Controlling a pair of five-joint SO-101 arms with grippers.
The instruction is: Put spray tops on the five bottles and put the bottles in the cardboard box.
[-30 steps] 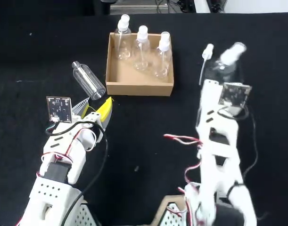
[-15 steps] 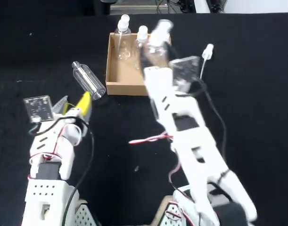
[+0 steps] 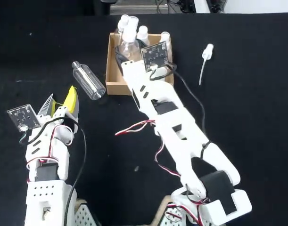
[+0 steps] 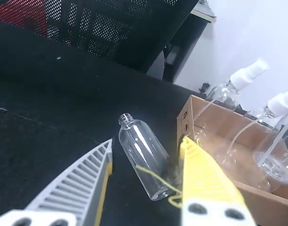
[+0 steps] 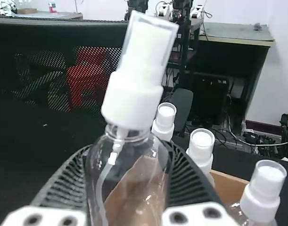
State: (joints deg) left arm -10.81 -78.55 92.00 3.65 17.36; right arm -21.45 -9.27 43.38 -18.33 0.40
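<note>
High view: looked down on a black counter [image 3: 257, 141] with a cardboard box [image 3: 111, 85] toward its far side. Counted three capped bottles [image 3: 143, 34] standing along the far side of the box. Found the right gripper [image 3: 127, 51] closed around a fourth capped bottle [image 3: 128, 37], held upright above the left half of the box and not yet set down. Showed an uncapped bottle [image 3: 88, 80] lying on its side just beside the box's left wall. Showed a loose spray top [image 3: 205, 55] lying on the counter well to the right of the box. Placed the left gripper [image 3: 60, 100] near the uncapped bottle, spread wide and holding nothing.

Left wrist view: framed the uncapped bottle [image 4: 144, 160] beyond the wide grey and yellow fingers [image 4: 200, 179], untouched, its bare neck pointing away from the cardboard box [image 4: 186, 125].

Right wrist view: showed the fourth capped bottle [image 5: 127, 165] clamped between the two fingers, its white sprayer seated on the neck, with three more white tops beyond.

Judged four of five bottles capped, three boxed and one ready to lower in. Left to do: fit the loose spray top on the last bottle and box it.
</note>
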